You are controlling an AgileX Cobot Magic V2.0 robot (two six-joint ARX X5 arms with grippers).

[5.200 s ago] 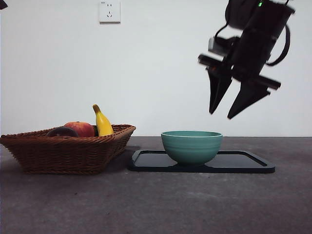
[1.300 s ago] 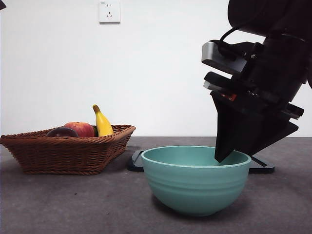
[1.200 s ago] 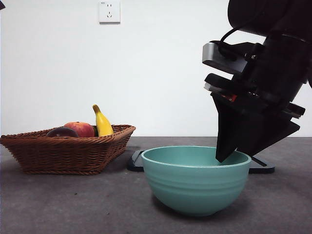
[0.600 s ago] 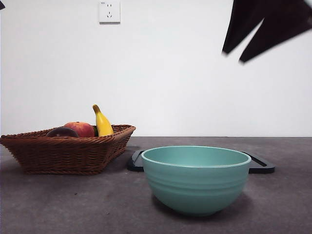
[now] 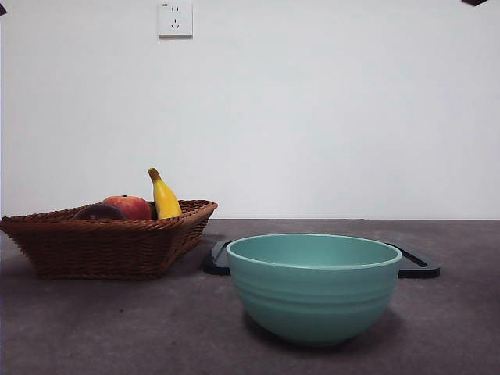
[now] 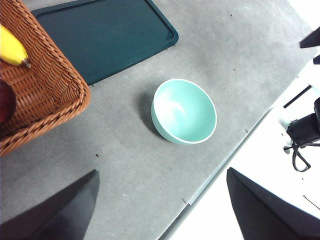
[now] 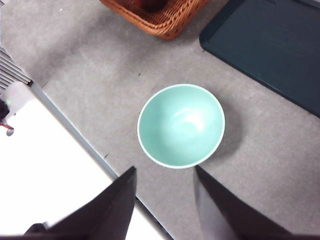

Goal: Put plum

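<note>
The dark maroon plum (image 5: 99, 212) lies in the brown wicker basket (image 5: 109, 246) at the left, beside a red-orange peach (image 5: 131, 206) and a yellow banana (image 5: 164, 197). In the left wrist view the banana and part of the plum show in the basket (image 6: 45, 95). A teal bowl (image 5: 314, 285) stands empty on the table in front of a dark tray (image 5: 418, 267). My left gripper (image 6: 160, 210) is open and empty, high above the table. My right gripper (image 7: 165, 205) is open and empty, high above the bowl (image 7: 181, 125).
The bowl (image 6: 184, 111) stands off the dark tray (image 6: 105, 35), near the table's front edge. The basket's corner (image 7: 155, 12) and the tray (image 7: 270, 45) show in the right wrist view. Black arm tips sit at the top corners (image 5: 474, 2). A wall socket (image 5: 175, 18) is behind.
The right gripper, which was at the bowl's rim, has let go and risen out of the front view. The bowl stays where it was set down. The fruit has not moved.
</note>
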